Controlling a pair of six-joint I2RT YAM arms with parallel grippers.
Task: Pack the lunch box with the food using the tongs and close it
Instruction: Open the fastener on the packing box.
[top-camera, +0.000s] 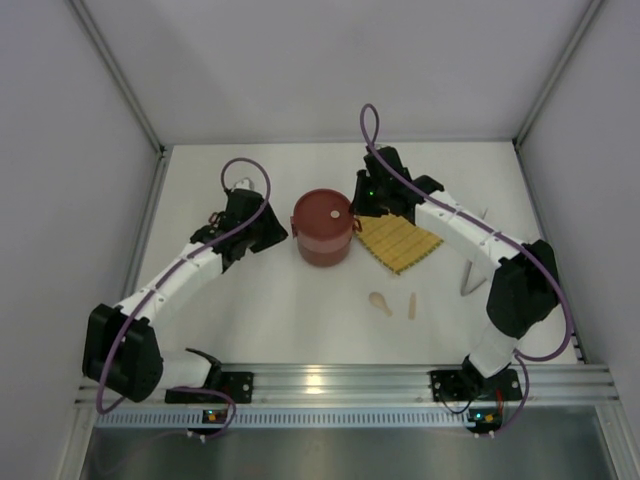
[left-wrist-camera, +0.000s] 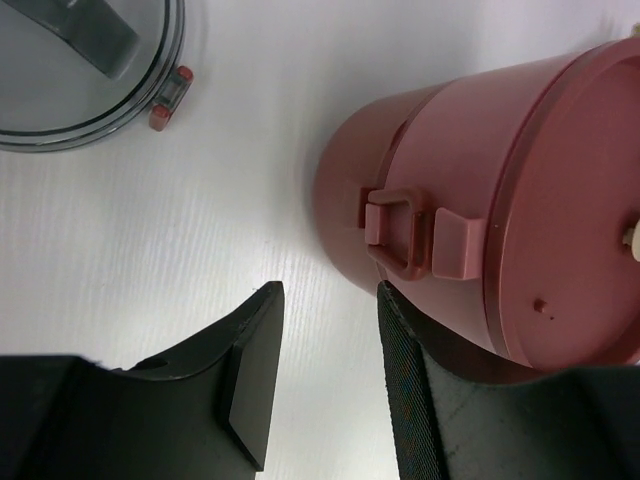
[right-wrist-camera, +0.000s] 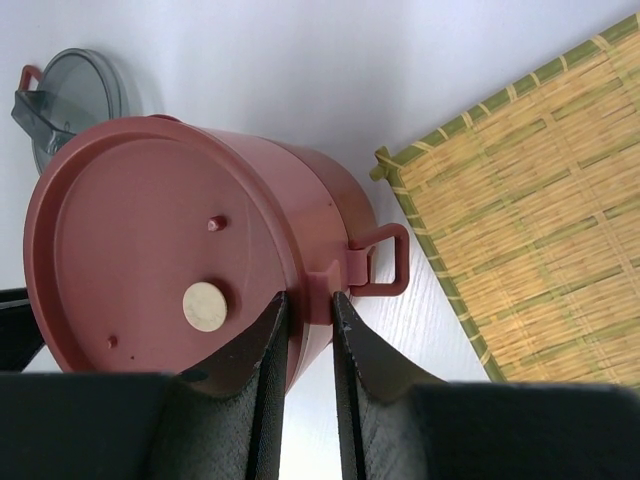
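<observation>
- My right gripper (right-wrist-camera: 308, 335) is closed narrow on a small tab (right-wrist-camera: 322, 288) at the rim of the lunch box (right-wrist-camera: 170, 250).
- My left gripper (left-wrist-camera: 320, 390) stands half open and holds nothing. One finger (left-wrist-camera: 410, 400) is just beside the box wall; I cannot tell if it touches.
- The lid is on, so the inside is hidden.
- The tongs (top-camera: 470, 278) lie right, partly behind my right arm.
- A yellow mat (right-wrist-camera: 540, 200) lies just beside the box; a grey clear lid (left-wrist-camera: 80, 70) is cut off; a spoon (top-camera: 380, 302) and stick (top-camera: 411, 305) lie nearer me on the counter (top-camera: 300, 300).
</observation>
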